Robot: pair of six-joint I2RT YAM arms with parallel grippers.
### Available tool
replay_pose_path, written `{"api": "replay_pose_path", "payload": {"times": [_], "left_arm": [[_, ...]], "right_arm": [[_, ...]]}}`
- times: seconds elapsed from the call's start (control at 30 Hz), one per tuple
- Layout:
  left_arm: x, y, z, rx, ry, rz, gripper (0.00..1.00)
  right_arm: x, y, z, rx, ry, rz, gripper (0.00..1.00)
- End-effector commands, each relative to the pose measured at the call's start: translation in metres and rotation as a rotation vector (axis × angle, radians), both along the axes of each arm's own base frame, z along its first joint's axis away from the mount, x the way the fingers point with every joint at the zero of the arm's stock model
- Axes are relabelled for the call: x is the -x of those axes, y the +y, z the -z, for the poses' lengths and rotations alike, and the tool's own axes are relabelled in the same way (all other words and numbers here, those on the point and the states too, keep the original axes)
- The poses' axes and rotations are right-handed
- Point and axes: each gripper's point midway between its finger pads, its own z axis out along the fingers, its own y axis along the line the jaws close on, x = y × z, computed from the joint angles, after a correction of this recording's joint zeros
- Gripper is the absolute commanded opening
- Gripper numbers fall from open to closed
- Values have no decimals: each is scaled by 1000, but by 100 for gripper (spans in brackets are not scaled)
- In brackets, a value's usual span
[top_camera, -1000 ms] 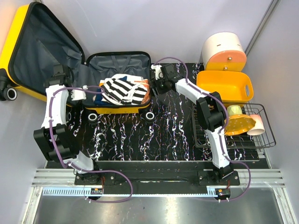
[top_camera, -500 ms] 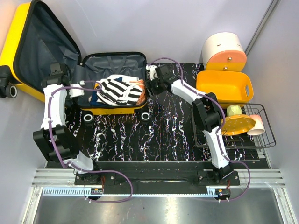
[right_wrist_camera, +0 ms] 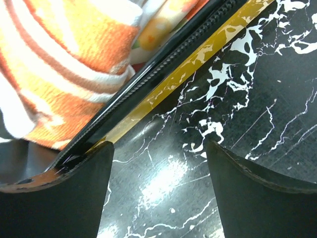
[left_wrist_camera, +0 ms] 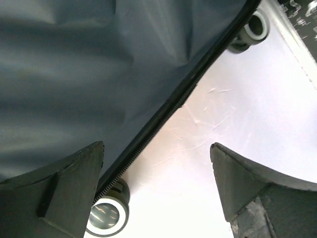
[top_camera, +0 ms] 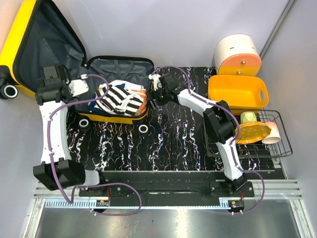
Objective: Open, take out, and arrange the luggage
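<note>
yellow hard-shell suitcase (top_camera: 49, 39) open, left gripper (left_wrist_camera: 157, 146) and right gripper (right_wrist_camera: 159, 145) both spread and empty; i'd pinch the top fold of the black-and-white striped garment (top_camera: 121, 99), lift straight up.

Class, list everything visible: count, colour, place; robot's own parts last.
luggage: one, yellow, grey lining, open, table's far left.
clothes: a pile, black-and-white striped and orange-striped, inside the luggage.
basket: one, yellow, far right.
drum: one, white and orange, beyond the basket.
wire rack: one, black, right edge.
perforated disc: one, yellow, on the wire rack.
cups: two, green and pale, in the wire rack.
table: one, black, white marbling.
left tool: one, dark, open, by the luggage lid.
right tool: one, black, open, at the luggage's right rim.
</note>
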Motion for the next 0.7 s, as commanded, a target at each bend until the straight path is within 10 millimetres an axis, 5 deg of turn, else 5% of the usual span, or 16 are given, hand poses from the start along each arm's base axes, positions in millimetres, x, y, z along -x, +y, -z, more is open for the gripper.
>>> {"api": "replay_pose_path", "payload": {"times": [0.0,0.2,0.47,0.57,0.67], "left_arm": [[10,-38,-11,137,-66,86,96],[17,-85,-17,384,-122,127,99],[30,-155,-37,829,-197,97,99],[30,-180,-53,1017,-267,71,99],[32,-197,-69,1162,-362,41,99]], "right_arm": [[5,16,-105,-160,-163,-44,91],[-14,-40,-168,-109,-347,34,100],[11,-130,-250,-117,-368,90,100],[16,-183,-252,-47,-289,211,100],[31,-236,-233,60,-195,288,100]]}}
